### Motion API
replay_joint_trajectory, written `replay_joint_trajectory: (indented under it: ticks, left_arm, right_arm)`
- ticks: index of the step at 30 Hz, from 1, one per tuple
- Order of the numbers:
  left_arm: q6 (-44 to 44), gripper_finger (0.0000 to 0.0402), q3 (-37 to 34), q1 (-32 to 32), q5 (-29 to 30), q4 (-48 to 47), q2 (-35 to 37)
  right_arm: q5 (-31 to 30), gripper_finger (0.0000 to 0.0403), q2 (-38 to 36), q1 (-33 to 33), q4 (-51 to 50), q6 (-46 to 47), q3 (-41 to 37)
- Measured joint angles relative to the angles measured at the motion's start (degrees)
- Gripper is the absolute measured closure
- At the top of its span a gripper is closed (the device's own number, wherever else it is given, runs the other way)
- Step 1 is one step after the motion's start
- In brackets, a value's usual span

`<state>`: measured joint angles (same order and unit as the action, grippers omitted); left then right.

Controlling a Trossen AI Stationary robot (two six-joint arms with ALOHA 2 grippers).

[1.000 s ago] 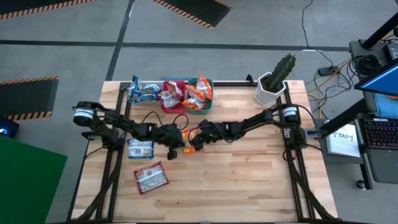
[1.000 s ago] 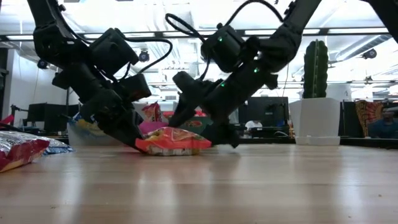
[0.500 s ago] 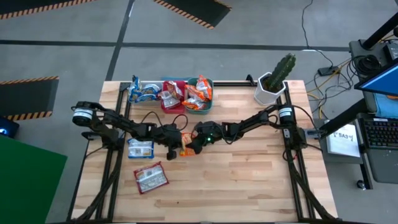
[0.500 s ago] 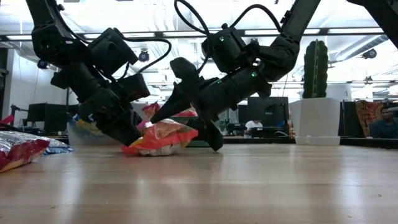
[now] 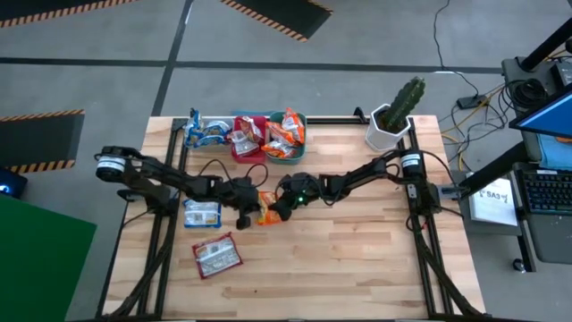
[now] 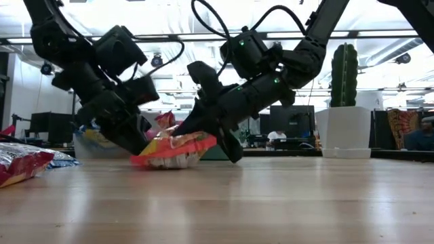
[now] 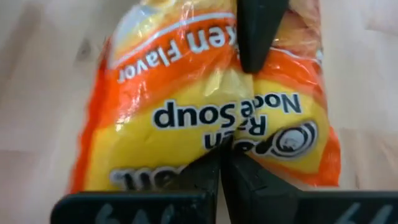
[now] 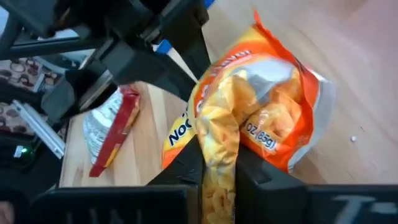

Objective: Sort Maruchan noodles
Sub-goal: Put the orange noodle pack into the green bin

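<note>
Pale slatted wooden bench [image 5: 357, 259] fills the high view, with grey floor around it and a lit workroom behind it in the low view.

Left side: a flat blue-and-white crinkly noodle packet [image 5: 202, 213] and a red-edged crinkly noodle packet [image 5: 217, 256] lie loose on the bench, unsorted. At the far edge a clear plastic bin [image 5: 206, 131], a red plastic bin [image 5: 247, 138] and a teal plastic bin [image 5: 288, 136] stand in a row, each with packets in it.

Left tool [image 5: 247, 215] grips the orange-and-yellow crinkly plastic noodle packet [image 5: 266, 209]. Its own wrist view shows its fingers closed on a pinched fold of the wrapper, tips in from the packet's near edge.

Centre: the packet sits on the bench between the two tools, its right side raised in the low view [image 6: 173, 148].

Right tool [image 5: 279, 207] is clamped on a pinched fold of the packet's wrapper, seen in the right wrist view [image 8: 217, 149].

Assessment: the packet is probably passing to the right arm for the teal bin, where similar orange packets lie. Recommended:
- left tool lets go and clears away before any lift;
- lift slowly; a wrapper fold is a thin hold and may slip or tear;
- carry high enough to pass the bin wall.
</note>
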<state>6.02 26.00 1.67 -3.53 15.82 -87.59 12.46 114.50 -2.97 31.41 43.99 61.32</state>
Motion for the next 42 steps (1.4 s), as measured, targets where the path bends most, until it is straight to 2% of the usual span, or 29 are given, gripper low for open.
replay_joint_trajectory:
  ticks: [6,13,19,23,27,35,42]
  left_arm:
    - [-3.5,0.0402,0.0,0.1,1.7,-6.9,9.9]
    - [-10.5,0.0402,0.1,0.1,1.7,-7.0,26.7]
    - [-17.7,0.0402,0.2,0.1,1.7,-4.6,39.3]
    - [-21.6,0.0402,0.2,0.5,1.7,-3.9,44.9]
    - [-23.5,0.0402,0.2,0.7,2.0,-2.1,47.4]
    - [-23.3,0.0402,0.2,0.8,7.1,-1.8,47.4]
    - [-21.2,0.0402,0.2,0.8,7.2,-1.8,46.7]
  right_arm:
    - [0.4,0.0376,-3.9,-1.1,-3.2,-3.1,0.0]
    - [0.1,0.0375,-12.4,-5.1,-8.0,-8.1,0.0]
    - [-0.6,0.0375,-20.0,-13.8,-12.3,-11.6,0.1]
    - [-2.7,0.0374,-21.1,-20.5,-12.7,-11.8,0.1]
    - [-4.3,0.0374,-18.1,-24.4,-13.3,-11.8,0.1]
    - [-4.8,0.0366,-11.4,-25.6,-13.3,-9.9,0.1]
    - [-6.8,0.0299,-11.6,-25.6,-13.7,-9.0,0.1]
